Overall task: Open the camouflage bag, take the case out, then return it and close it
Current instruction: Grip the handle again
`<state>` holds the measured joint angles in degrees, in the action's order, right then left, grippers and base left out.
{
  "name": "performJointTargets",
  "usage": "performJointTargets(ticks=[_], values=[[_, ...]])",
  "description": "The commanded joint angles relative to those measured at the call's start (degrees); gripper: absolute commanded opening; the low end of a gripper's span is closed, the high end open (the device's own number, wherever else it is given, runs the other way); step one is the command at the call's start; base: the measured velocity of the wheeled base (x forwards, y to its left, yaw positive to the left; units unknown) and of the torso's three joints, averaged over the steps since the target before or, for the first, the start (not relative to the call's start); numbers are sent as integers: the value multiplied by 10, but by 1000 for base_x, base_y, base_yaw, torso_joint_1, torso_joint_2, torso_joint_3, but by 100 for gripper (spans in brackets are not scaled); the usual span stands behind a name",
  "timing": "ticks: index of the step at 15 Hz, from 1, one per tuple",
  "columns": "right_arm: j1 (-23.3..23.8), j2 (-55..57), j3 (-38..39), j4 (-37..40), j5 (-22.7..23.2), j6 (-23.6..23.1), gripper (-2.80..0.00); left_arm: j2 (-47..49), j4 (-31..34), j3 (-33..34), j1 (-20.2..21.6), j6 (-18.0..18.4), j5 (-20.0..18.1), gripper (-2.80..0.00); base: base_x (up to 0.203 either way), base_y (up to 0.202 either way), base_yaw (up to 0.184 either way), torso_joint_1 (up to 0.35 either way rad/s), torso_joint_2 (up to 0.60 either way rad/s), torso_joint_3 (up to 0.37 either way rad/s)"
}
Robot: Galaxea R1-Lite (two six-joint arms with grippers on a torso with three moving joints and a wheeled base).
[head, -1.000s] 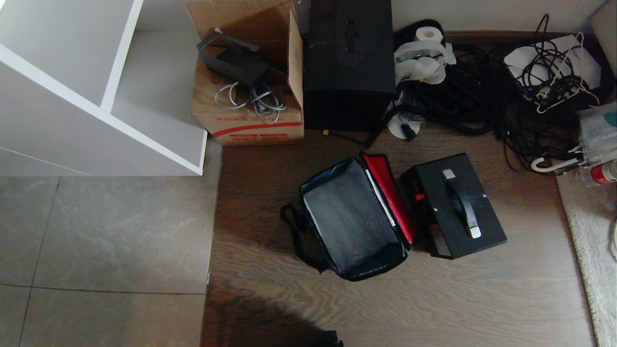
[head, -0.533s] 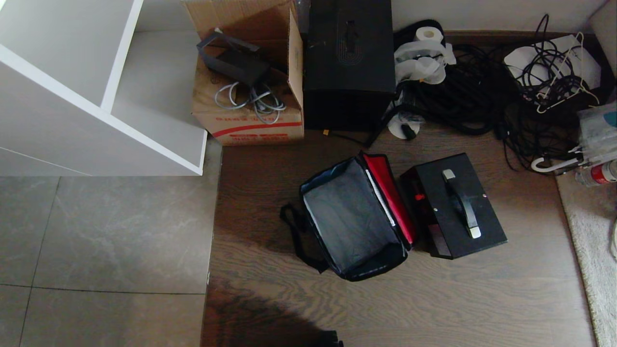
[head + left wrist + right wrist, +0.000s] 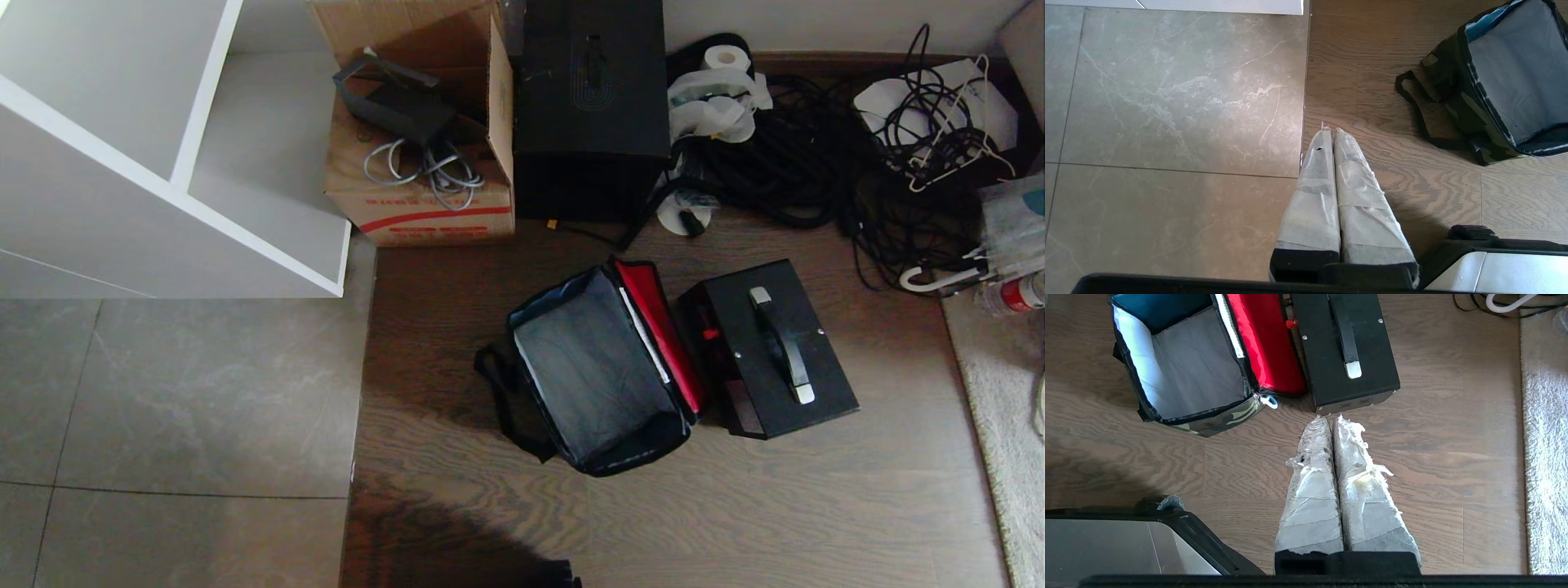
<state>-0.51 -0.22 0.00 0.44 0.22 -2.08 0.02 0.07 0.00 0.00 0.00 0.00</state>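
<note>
The camouflage bag (image 3: 600, 376) sits open on the wooden floor (image 3: 735, 506), its grey inside bare and its red-lined lid (image 3: 663, 343) folded up toward the robot's right. A black strap (image 3: 502, 400) trails on the floor at the bag's left side. The case (image 3: 771, 347) stands outside the bag, just beside the raised lid on the right, upright with its black handle (image 3: 781, 343) on top and a small red part (image 3: 710, 333) facing the bag.

Neither arm shows in the head view. In the left wrist view the left pincer (image 3: 1330, 132) points down at the floor near the seam between grey tile (image 3: 1167, 102) and wood, its wrapped fingers (image 3: 1314, 183) pressed together with nothing between them; the bag lies well apart from it. In the right wrist view the right pincer (image 3: 1331, 418) also points down, clenched empty, its frayed fingers (image 3: 1359, 473) side by side, the tips near the case's closest corner as seen from above; whether they touch it I cannot tell.

Beyond the bag stand a brown cardboard carton (image 3: 424, 180) holding cables, a taller black box (image 3: 592, 106), and a tangle of black cords (image 3: 816, 163). A white shelf unit (image 3: 163, 163) stands at the left, and a pale rug (image 3: 1000, 408) edges the right.
</note>
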Motion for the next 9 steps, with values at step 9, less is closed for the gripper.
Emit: performJointTargets(ticks=[9], values=[[0,2,0,0,0,0,-280,1,0,0,0,0,0,-280,0,0,0,0,0,0]])
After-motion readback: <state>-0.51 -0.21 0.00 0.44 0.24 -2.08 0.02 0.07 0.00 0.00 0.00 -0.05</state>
